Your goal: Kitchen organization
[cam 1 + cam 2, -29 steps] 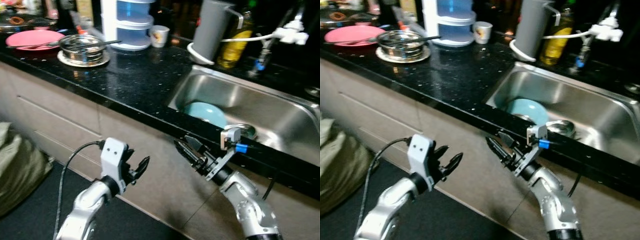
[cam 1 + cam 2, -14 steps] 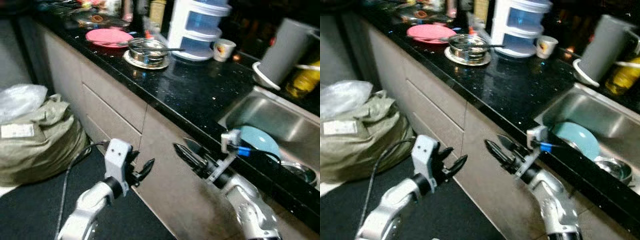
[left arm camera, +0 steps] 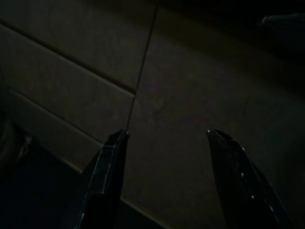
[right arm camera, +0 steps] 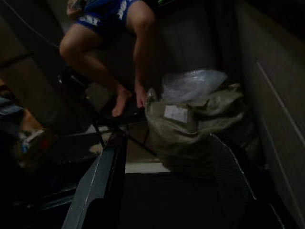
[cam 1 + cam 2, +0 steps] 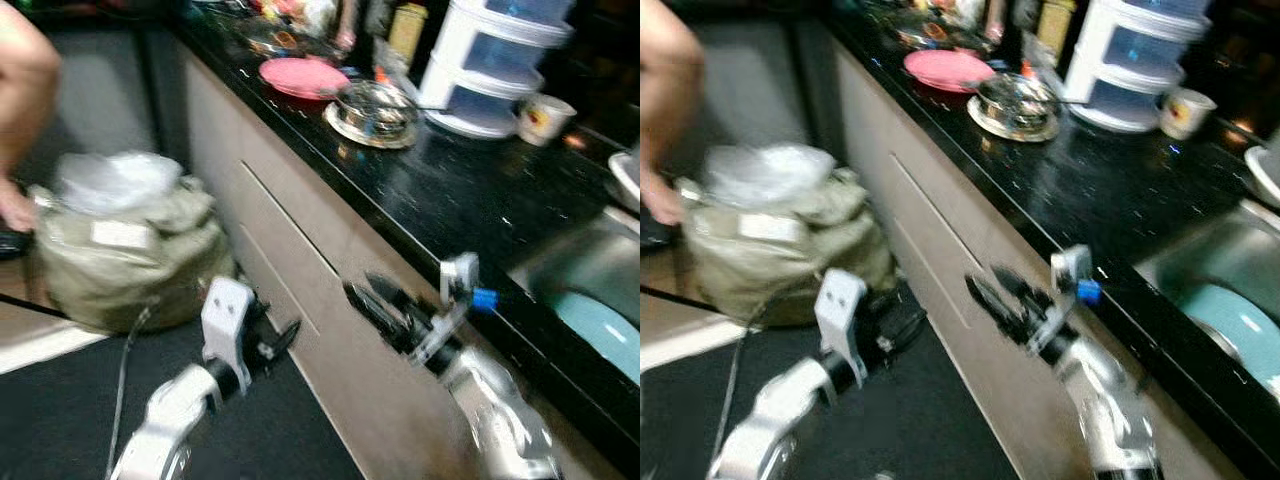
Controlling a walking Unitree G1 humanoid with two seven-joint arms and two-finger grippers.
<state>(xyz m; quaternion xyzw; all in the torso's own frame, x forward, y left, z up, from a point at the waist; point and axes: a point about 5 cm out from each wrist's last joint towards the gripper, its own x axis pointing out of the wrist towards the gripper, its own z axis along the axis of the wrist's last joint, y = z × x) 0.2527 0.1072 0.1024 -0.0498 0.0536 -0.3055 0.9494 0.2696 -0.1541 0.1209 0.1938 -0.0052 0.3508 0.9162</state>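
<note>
Speckled black counter (image 5: pixel 470 190), round dishes

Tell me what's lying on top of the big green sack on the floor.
A crumpled clear plastic bag sits on top of the green sack, and a white label shows on its side. What the sack holds, and anything beneath the plastic, is covered.

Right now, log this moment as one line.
left gripper: open, empty | right gripper: open, empty | both before beige cabinet fronts | pink round plate on black counter
</note>
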